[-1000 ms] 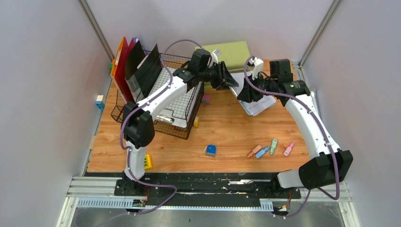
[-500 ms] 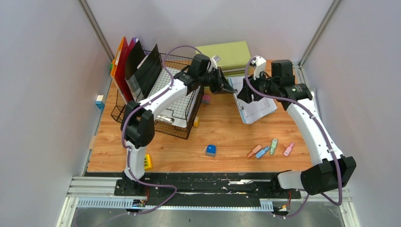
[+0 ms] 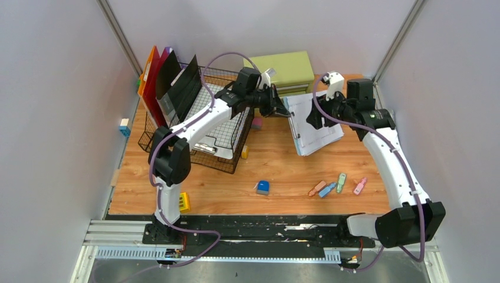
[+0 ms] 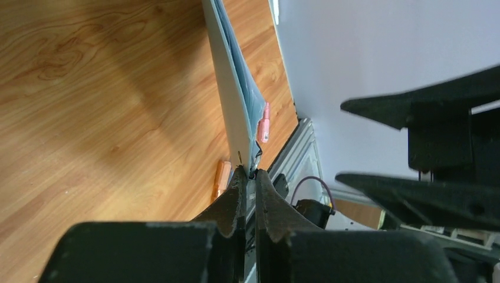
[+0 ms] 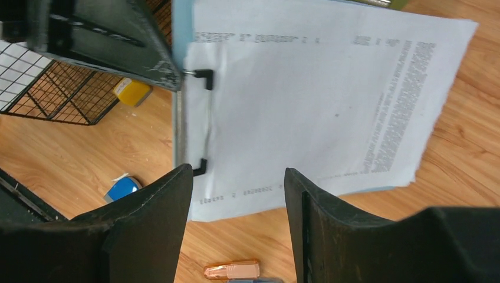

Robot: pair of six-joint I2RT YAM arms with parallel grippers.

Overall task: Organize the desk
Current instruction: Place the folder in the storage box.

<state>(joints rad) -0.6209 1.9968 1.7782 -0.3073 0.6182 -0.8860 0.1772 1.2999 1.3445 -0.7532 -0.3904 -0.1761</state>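
The desk (image 3: 283, 168) is a light wood-grain tabletop. A clipboard with white printed paper (image 3: 324, 137) is held tilted above its back middle. My left gripper (image 3: 285, 112) is shut on the clipboard's clip edge; the left wrist view shows the board edge-on (image 4: 233, 88) pinched between the jaws (image 4: 249, 174). My right gripper (image 3: 314, 117) is open over the paper and holds nothing; in the right wrist view its jaws (image 5: 239, 171) stand wide apart above the sheet (image 5: 318, 88).
A black wire basket (image 3: 224, 138) with upright folders (image 3: 159, 82) stands at the back left. A green drawer cabinet (image 3: 289, 68) is behind. Several coloured markers (image 3: 336, 186), a blue item (image 3: 263, 187) and small yellow pieces (image 3: 184, 201) lie on the desk.
My right gripper has moved a little to the right, still over the clipboard. The clipboard has swung round to show more of its paper face, still held by my left gripper.
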